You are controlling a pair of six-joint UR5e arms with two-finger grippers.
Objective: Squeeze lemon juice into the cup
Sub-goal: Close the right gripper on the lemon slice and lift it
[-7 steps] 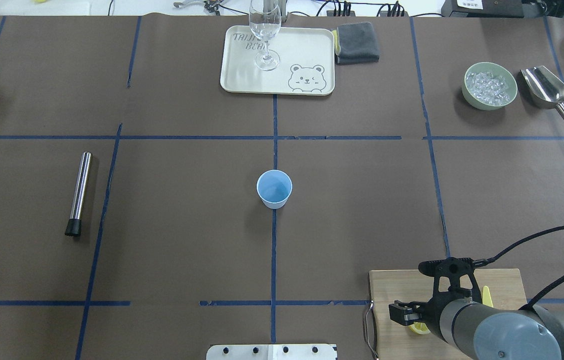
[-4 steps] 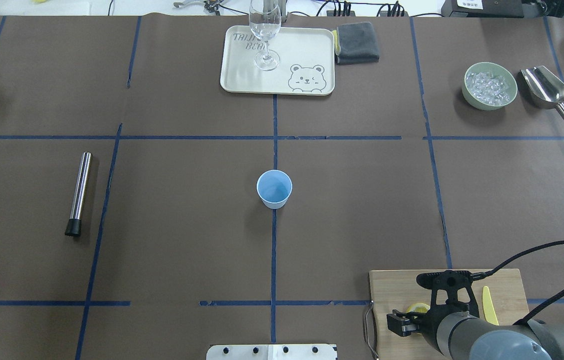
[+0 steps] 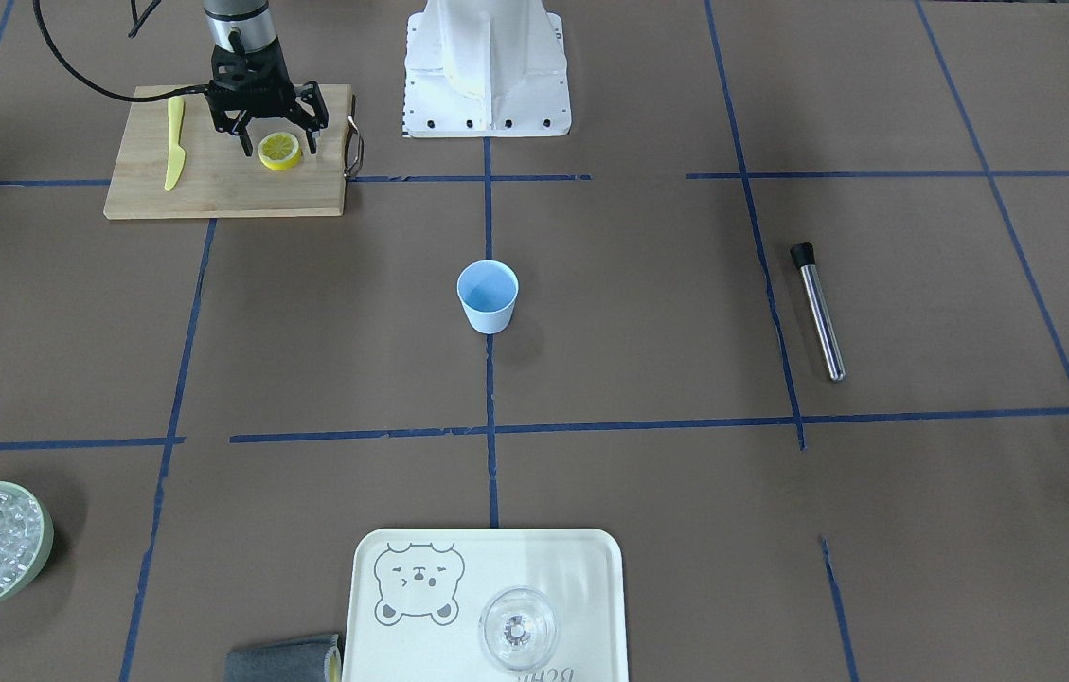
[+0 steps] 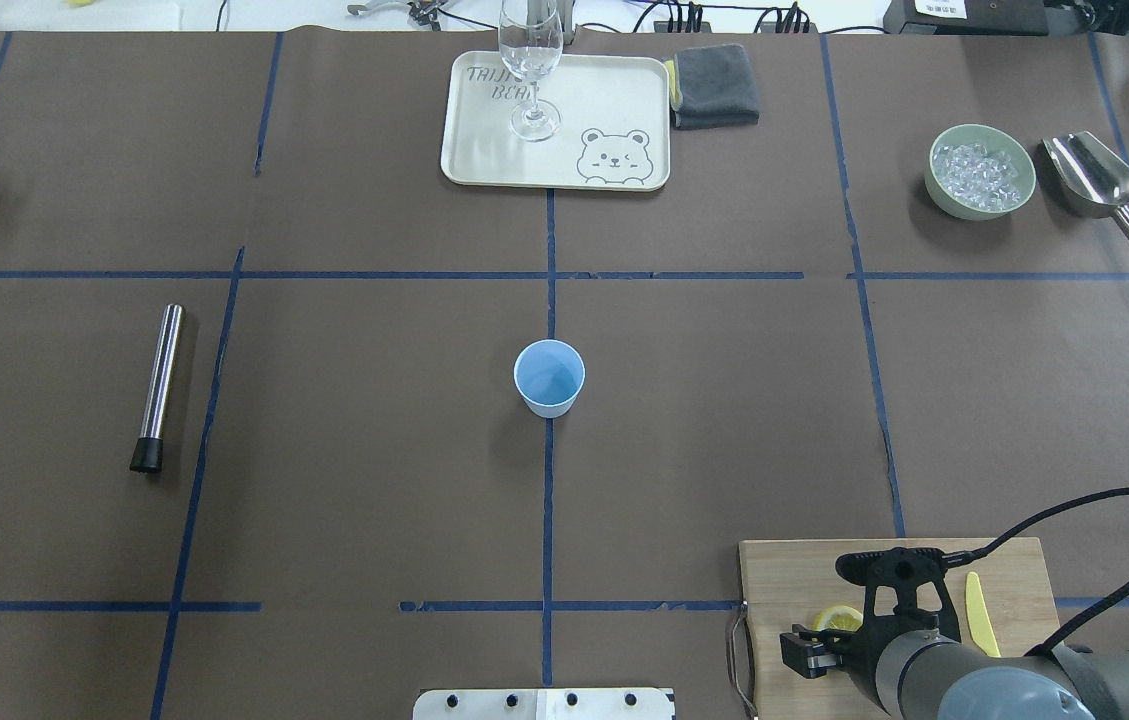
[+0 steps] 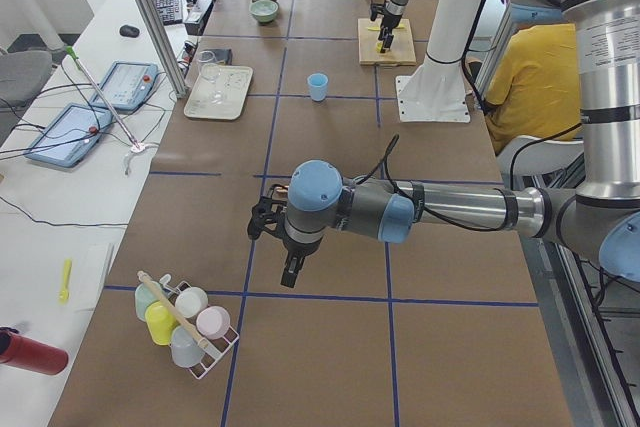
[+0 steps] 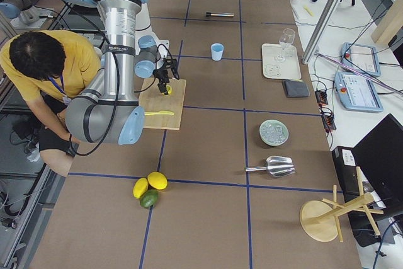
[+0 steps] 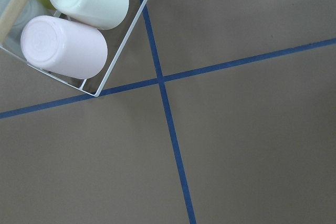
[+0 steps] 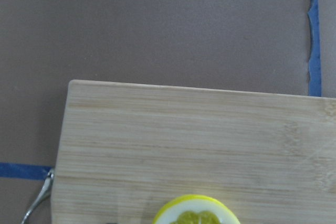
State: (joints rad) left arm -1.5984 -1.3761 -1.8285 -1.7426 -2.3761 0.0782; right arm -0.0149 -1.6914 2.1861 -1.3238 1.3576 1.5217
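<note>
Overhead exterior: lemon (image 4: 837,618) and knife (image 4: 981,612) on board (image 4: 794,572)

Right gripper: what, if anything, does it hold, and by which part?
Nothing. The right gripper is open, close to the lemon, which lies flat on the cutting board, ungripped.

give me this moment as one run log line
stage: pre-grasp | right gripper: open over lemon | lemon: flat on cutting board | cup: upright mid-table, apart | left gripper: by mug rack, open
</note>
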